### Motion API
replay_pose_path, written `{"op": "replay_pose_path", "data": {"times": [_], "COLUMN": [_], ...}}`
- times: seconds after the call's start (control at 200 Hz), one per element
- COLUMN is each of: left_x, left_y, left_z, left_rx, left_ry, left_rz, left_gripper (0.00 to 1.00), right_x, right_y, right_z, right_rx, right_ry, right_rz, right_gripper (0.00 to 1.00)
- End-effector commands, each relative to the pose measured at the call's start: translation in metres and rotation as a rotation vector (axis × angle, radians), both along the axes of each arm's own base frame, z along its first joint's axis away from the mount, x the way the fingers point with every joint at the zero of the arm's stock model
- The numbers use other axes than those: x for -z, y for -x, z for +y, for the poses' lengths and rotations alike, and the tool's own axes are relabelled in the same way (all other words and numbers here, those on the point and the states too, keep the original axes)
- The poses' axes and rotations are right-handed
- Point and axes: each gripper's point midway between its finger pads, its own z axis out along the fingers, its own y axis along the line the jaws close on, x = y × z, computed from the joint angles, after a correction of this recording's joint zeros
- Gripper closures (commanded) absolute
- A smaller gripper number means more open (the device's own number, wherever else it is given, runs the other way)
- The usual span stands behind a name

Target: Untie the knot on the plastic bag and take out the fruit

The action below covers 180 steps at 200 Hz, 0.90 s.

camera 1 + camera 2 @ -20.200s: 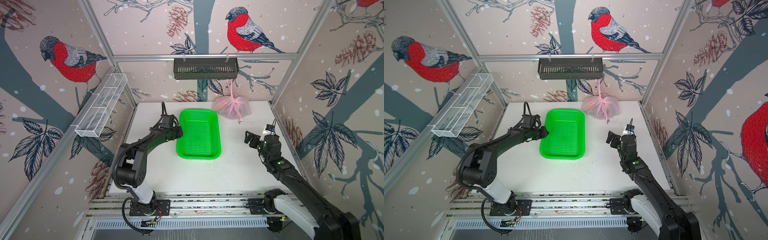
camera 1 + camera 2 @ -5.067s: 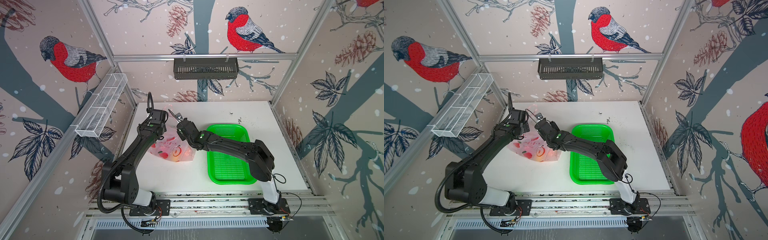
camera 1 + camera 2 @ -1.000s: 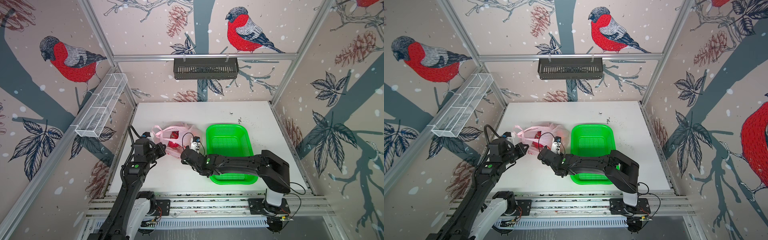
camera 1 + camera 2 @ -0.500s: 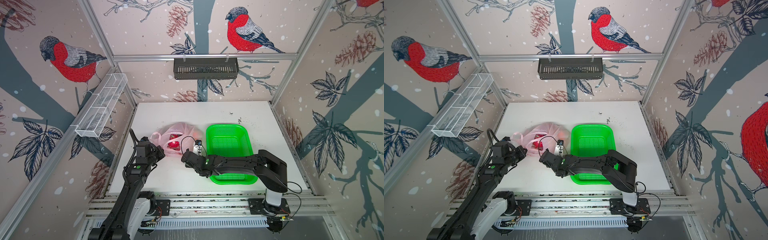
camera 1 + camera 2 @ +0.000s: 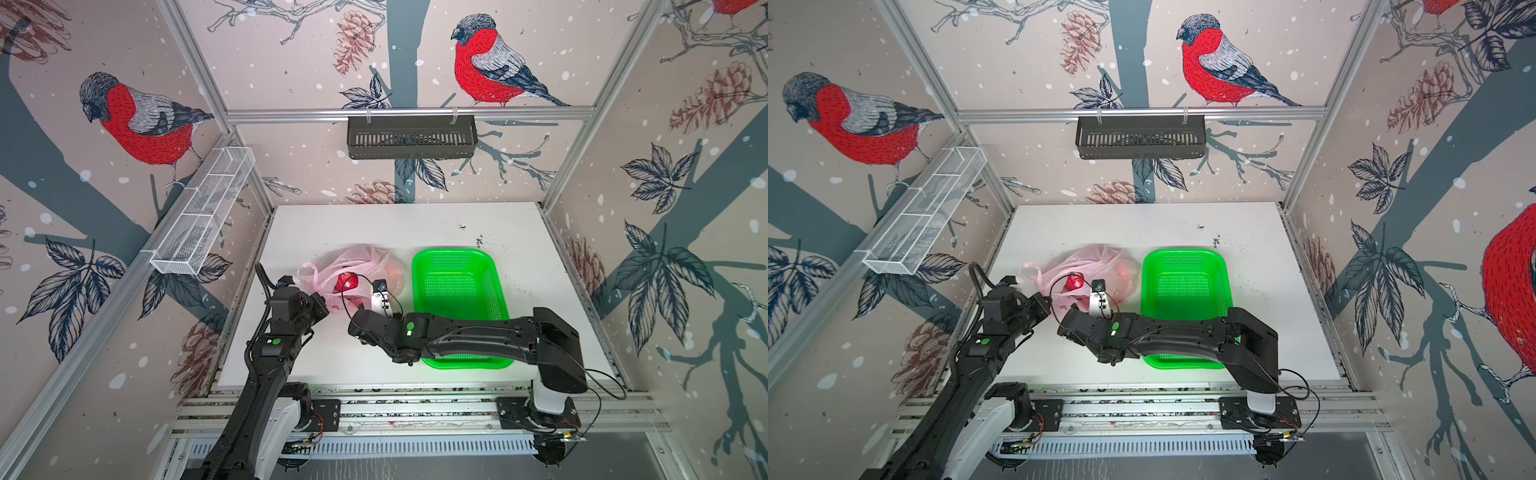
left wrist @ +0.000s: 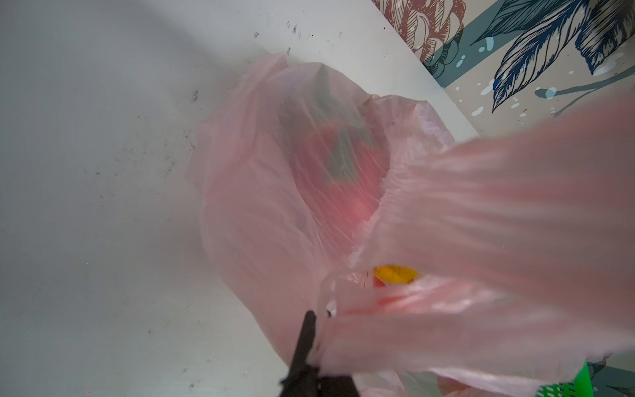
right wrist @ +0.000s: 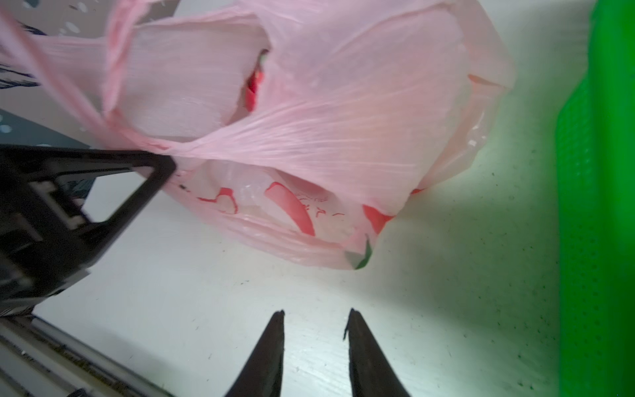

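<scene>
Pale pink, thin and see-through, the plastic bag [image 5: 365, 255] lies slumped on the white worktop [image 5: 374, 222], left of centre and just beside a green basket [image 5: 457, 254].

The left jaws are pressed together on a bunched fold of the bag's near edge, and the film runs taut from that pinch (in the right wrist view their black tip [image 7: 161, 166] meets the gathered plastic). The right jaws stand a little apart, with a narrow gap between two dark fingertips [image 7: 275, 343]. They hold nothing and point at the bag from well above the worktop, near it but not touching. The right arm [image 5: 465, 332] reaches in across the basket's near rim.

The fruit is inside the bag. In both top views one red dragon fruit [image 5: 347, 281] [image 5: 1074, 281] shows through the bag's mouth. In the left wrist view a yellow piece [image 6: 395, 274] peeps between folds. A red shape with green scales [image 6: 338, 161] blurs behind the film, and we cannot tell whether it is that same dragon fruit. So we count two fruits for certain. One handle loop [image 5: 306, 272] lies slack at the bag's left.

We count one bag, one green basket, one black slatted shelf [image 5: 411, 143] on the back rail and one white wire tray [image 5: 203, 208] on the left wall.
</scene>
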Motion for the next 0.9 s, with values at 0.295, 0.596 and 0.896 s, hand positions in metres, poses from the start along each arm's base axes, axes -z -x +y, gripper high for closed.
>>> {"op": "replay_pose_path", "data": {"times": [0.295,0.596,0.896], "left_x": [-0.019,-0.017,-0.008], "left_y": [-0.004,0.002,0.01], "left_z": [-0.006,-0.008,-0.006], "left_rx": [0.016,0.023,0.012], "left_ry": [0.046,0.054,0.052], "left_rz": [-0.087,-0.092,-0.078], "left_gripper": [1.0,1.0,1.0], "right_x": [-0.004,0.021,0.007], "right_y": [-0.02,-0.065,-0.103], "right_z": [0.047,0.069,0.053], "right_rx": [-0.122,-0.034,0.11], "right_ry": [0.039,0.09,0.053], "right_rz": [-0.109,-0.153,-0.235], "right_gripper": [0.86,0.87,0.86]}}
